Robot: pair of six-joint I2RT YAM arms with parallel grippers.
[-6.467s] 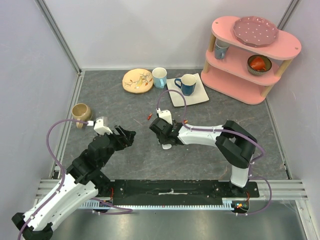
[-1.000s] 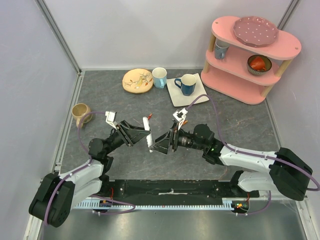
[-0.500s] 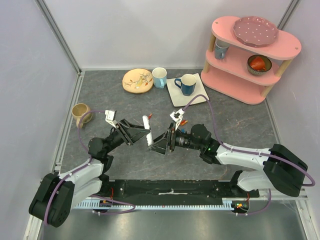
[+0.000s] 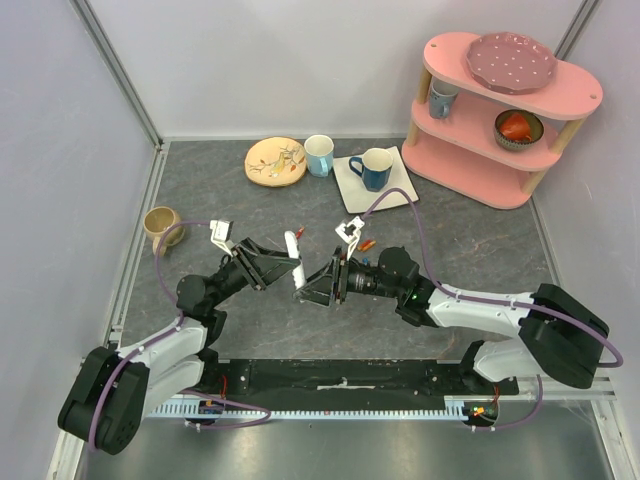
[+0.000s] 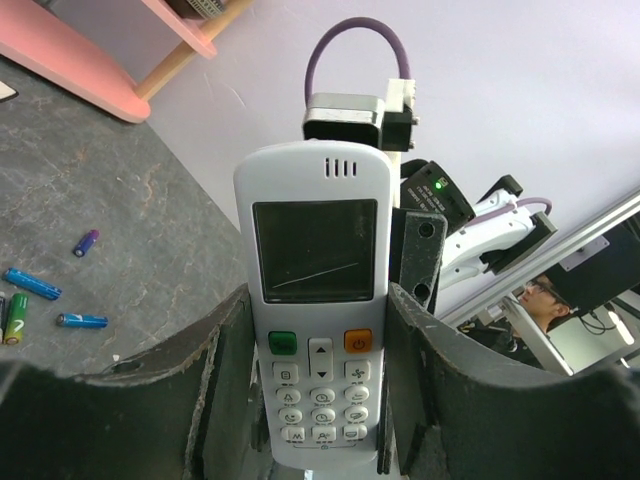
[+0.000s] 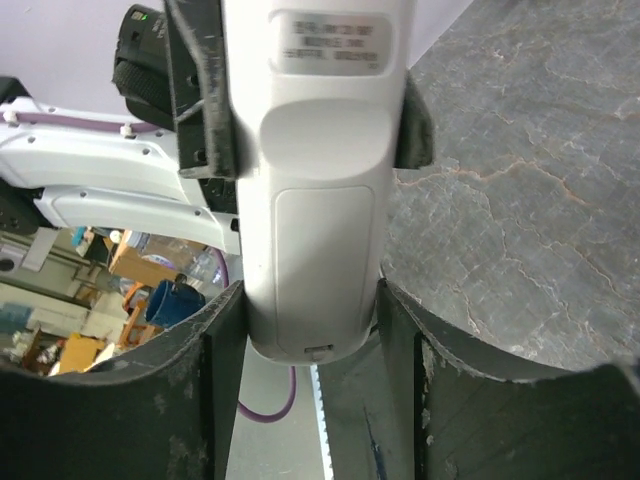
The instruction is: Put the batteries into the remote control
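Holding the remote control (image 4: pixel 296 262) together, both grippers meet in the middle, over the grey table (image 4: pixel 240 205). The left gripper (image 4: pixel 280 266) comes at it from the left side and the right gripper (image 4: pixel 312 287) from the right side.

From the left wrist camera, the remote control (image 5: pixel 315 300) sits right between the two black fingers (image 5: pixel 222 372) of the left gripper (image 5: pixel 318 345). The fingers press on its long sides, one on each side. Its screen and buttons face this camera. One finger of the right gripper (image 5: pixel 418 255) shows just behind its right edge.

From the right wrist camera, the back of the remote control (image 6: pixel 315 180) shows, with a label near the top and a flat lid below it. Its lower end sits between the fingers (image 6: pixel 215 385) of the right gripper (image 6: pixel 312 325), and both fingers touch its sides. Higher up, the left gripper's fingers (image 6: pixel 205 110) squeeze it too.

The batteries (image 5: pixel 32 283) lie on the table, well apart from the remote control. One is purple, two are blue and one is green. No gripper touches them.
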